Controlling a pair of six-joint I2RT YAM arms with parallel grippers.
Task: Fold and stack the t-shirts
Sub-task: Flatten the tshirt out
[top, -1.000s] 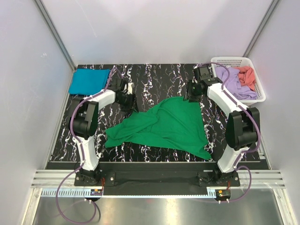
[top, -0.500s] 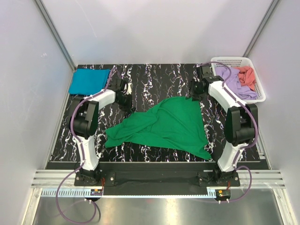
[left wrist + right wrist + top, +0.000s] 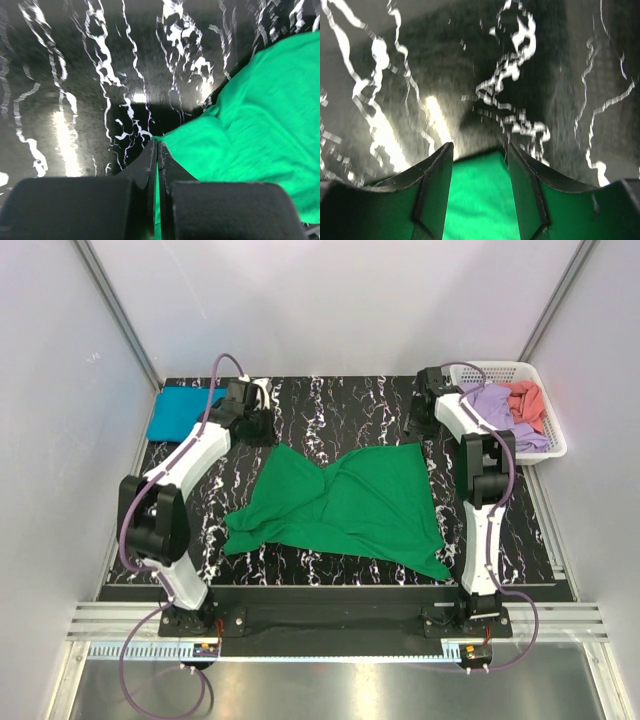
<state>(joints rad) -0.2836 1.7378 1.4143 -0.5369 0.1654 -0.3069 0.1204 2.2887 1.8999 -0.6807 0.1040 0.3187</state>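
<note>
Green t-shirt (image 3: pixel 345 505) lies spread at the middle of the table (image 3: pixel 340 405), left gripper (image 3: pixel 158 152) clenched on its far-left corner, right gripper (image 3: pixel 480 170) released astride the far-right corner: any pull now risks one-sided dragging and bunching.

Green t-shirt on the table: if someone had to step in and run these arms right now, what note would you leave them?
left gripper: shut on the far left corner of the green t-shirt.
right gripper: jaws open, the shirt's far right edge between them, not pinched.
Green t-shirt: spread but rumpled mid-table, not yet folded.
teal-blue t-shirt: folded, at the table's far left corner.
lilac t-shirt and coral t-shirt: unfolded in the white basket, far right.
Done: one shirt folded. Left: fold the green one, stack it, then the two in the basket.
</note>
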